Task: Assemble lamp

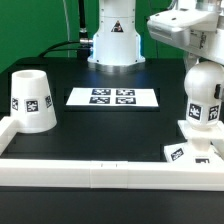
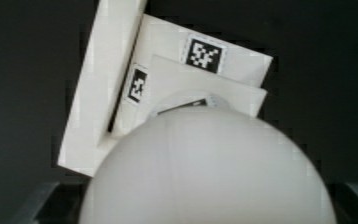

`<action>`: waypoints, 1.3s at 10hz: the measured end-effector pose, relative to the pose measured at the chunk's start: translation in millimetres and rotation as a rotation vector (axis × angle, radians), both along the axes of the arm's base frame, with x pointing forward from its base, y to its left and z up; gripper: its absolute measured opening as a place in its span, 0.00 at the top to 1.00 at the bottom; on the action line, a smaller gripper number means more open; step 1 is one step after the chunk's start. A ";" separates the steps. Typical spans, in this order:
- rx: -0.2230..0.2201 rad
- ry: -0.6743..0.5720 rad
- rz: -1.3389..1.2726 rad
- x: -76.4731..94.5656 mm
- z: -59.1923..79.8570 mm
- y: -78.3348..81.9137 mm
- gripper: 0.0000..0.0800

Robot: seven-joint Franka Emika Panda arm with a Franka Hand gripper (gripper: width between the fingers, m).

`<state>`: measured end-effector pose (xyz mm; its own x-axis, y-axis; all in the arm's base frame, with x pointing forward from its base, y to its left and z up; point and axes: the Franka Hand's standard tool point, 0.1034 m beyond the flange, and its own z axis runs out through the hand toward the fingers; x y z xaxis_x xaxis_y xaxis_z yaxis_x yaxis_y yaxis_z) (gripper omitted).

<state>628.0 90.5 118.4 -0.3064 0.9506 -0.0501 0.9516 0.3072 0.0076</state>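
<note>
Lamp status: bulb stands upright on its stem on the small square base, at the exterior view's right, just beside the long white rail along the front. My gripper sits over the bulb's top. In the wrist view the rounded white dome fills the gap between my dark fingers; I cannot tell if the pads are actually pressing on it. All parts are plain white plastic. The shade is a truncated cone, wide end down, well apart at the exterior view's left in the rail's corner. The only markings are square black-and-white tags: two on the bulb, three on the shade, two visible on the base in the wrist view. The marker board lies flat mid-table with four tags.
</note>
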 end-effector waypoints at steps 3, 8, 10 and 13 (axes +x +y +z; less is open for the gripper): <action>0.006 -0.001 -0.062 -0.2 -0.1 -0.4 0.28; 0.035 -0.017 -0.537 0.4 -0.7 -1.3 0.28; 0.037 -0.020 -0.661 0.3 -0.8 -1.1 0.28; 0.041 -0.026 -0.853 0.1 -1.0 -0.8 0.28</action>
<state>628.2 89.7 117.4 0.5155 0.8569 -0.0079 0.8567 -0.5151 0.0283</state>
